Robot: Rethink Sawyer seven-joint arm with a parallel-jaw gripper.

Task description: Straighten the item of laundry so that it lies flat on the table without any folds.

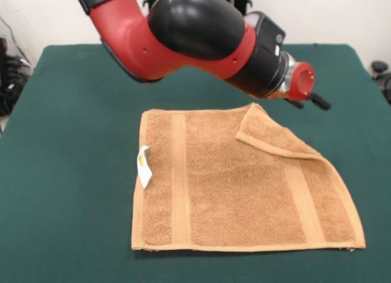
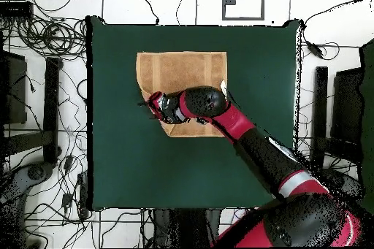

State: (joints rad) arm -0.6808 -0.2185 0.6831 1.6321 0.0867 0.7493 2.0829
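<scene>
1. Front view: towel (image 1: pixel 244 185) lies on the green table (image 1: pixel 67 173), mostly flat. Its far right corner is folded back over the cloth as a triangular flap (image 1: pixel 269 133).
2. White label (image 1: pixel 143 165) sticks out at the towel's left edge.
3. Gripper (image 1: pixel 311 99) sits just beyond the folded corner; it is wide open and holds nothing.
4. Overhead view: arm (image 2: pixel 241 125) crosses the towel, hiding part of the fold. Cables (image 2: pixel 44 34) lie off the table.
</scene>
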